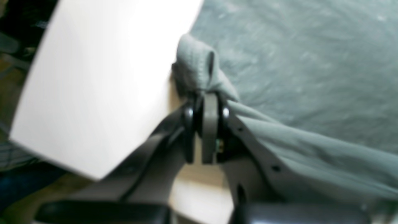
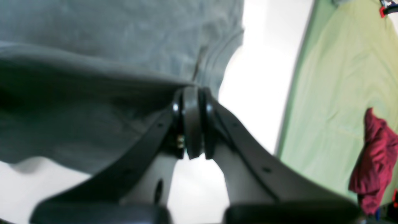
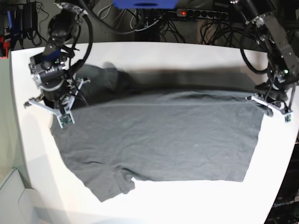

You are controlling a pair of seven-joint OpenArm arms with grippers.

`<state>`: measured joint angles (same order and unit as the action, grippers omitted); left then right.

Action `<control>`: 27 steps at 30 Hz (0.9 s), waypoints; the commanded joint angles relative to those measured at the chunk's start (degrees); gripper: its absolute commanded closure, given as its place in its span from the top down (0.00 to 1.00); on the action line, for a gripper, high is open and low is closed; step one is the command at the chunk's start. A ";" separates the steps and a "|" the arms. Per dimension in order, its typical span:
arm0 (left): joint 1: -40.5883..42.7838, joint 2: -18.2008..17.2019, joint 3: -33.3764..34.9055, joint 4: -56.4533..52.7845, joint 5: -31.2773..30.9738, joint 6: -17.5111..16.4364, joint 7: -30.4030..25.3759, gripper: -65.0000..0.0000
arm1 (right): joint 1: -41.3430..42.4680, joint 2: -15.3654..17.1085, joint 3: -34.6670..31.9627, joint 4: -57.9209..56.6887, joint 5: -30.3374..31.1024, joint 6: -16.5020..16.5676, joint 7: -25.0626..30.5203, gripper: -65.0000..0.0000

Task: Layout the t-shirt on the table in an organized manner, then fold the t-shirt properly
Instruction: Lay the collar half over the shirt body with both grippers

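The dark grey t-shirt (image 3: 159,140) lies spread across the white table (image 3: 187,200), with one sleeve (image 3: 112,184) at the front left. A fold across it is lifted and pulled taut between both grippers. My left gripper (image 3: 257,98), at the right of the base view, is shut on a bunched corner of the cloth (image 1: 199,68); the jaws (image 1: 206,96) pinch it tightly. My right gripper (image 3: 70,105), at the left of the base view, is shut on the shirt's hemmed edge (image 2: 217,59), jaws (image 2: 192,88) pressed against it. Some cloth (image 3: 105,79) bunches behind the right arm.
The table's curved edge (image 3: 23,154) runs close to the right arm. A green sheet (image 2: 335,93) with a dark red cloth (image 2: 376,155) lies on the floor beyond it. Cables and a power strip (image 3: 201,13) sit behind the table's back edge.
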<state>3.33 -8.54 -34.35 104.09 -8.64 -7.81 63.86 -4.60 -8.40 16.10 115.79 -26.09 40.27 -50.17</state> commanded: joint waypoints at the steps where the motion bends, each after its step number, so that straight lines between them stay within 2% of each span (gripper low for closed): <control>1: -1.62 -0.74 -0.16 -0.23 0.07 0.30 -0.95 0.00 | 1.39 0.45 -0.05 0.65 0.11 -0.27 0.90 0.00; 7: -7.86 -0.92 -0.07 -6.20 0.07 0.30 -1.31 0.00 | 6.40 1.68 -0.23 -2.51 0.20 -0.27 0.99 0.00; 12: -12.08 -2.94 4.59 -8.84 0.16 0.39 -1.04 0.00 | 9.22 3.17 -0.14 -5.94 0.20 -0.27 0.99 0.00; 16: -15.33 -3.11 4.85 -10.95 0.16 0.47 -1.04 0.00 | 11.41 3.26 -0.14 -9.81 0.20 -0.27 1.07 0.00; 22: -16.65 -4.96 4.85 -15.87 0.16 0.47 -1.66 0.00 | 15.19 3.26 -0.14 -14.73 0.20 -0.27 1.16 0.00; 27: -16.74 -5.05 4.85 -17.10 0.16 0.47 -4.56 0.00 | 17.30 3.26 -0.14 -18.60 0.11 -0.27 4.77 0.00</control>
<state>-12.10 -12.64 -29.43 86.00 -8.40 -7.53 60.69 11.27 -5.39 16.01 96.23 -25.76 40.27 -46.44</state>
